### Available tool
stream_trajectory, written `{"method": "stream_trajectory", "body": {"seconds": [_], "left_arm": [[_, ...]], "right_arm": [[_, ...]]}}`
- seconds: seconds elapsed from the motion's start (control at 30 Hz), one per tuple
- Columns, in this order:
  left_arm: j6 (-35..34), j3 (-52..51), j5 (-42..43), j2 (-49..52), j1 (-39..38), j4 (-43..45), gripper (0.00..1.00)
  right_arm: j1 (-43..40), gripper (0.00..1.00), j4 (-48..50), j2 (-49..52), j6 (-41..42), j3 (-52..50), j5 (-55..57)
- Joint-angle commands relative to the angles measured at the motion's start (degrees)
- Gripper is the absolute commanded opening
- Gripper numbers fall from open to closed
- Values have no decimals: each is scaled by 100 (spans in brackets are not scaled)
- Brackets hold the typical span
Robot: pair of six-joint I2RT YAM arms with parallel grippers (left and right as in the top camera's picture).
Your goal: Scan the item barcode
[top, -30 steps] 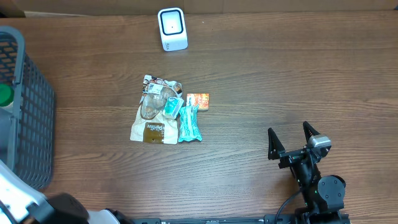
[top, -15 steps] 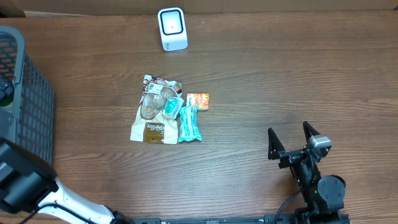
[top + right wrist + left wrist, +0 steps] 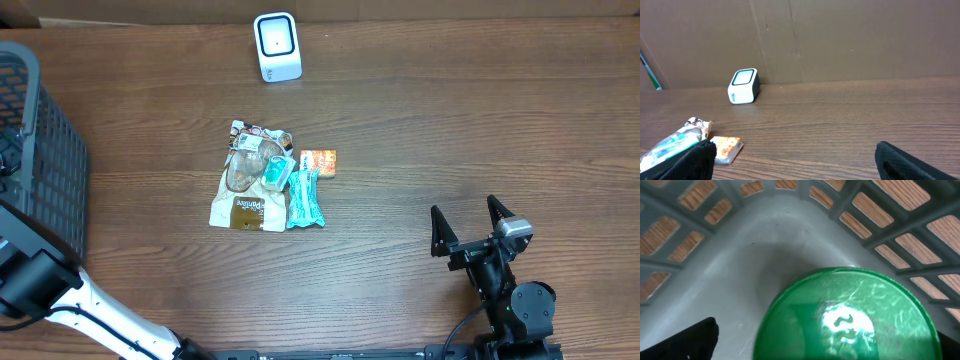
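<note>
A round green lid [image 3: 850,315] of an item fills the left wrist view, down in a corner of the grey basket [image 3: 715,255]. My left gripper [image 3: 820,347] is open just above it, one dark finger [image 3: 685,340] to the lid's left and the other at the right edge. No barcode shows. The overhead view shows the left arm [image 3: 35,275] reaching into the basket [image 3: 55,150], hiding the lid. The white scanner [image 3: 277,45] stands at the table's far edge. My right gripper [image 3: 466,228] rests open and empty at the near right.
A snack bag [image 3: 245,190], a teal packet [image 3: 305,200] and a small orange box [image 3: 318,161] lie together mid-table. The right wrist view shows the scanner [image 3: 743,86] and the orange box [image 3: 727,149] before a cardboard wall [image 3: 840,40].
The left arm has reached down into the basket and now covers the green lid in the overhead view. The right arm has not moved.
</note>
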Motion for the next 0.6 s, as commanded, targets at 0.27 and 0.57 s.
{"method": "stream_trajectory", "body": {"seconds": [0.27, 0.57], "left_arm": [[114, -15, 4, 26, -275, 17, 52], [109, 59, 4, -525, -284, -219, 49]], "right_arm": [[-20, 100, 17, -57, 15, -63, 15], [-20, 100, 17, -57, 13, -63, 15]]}}
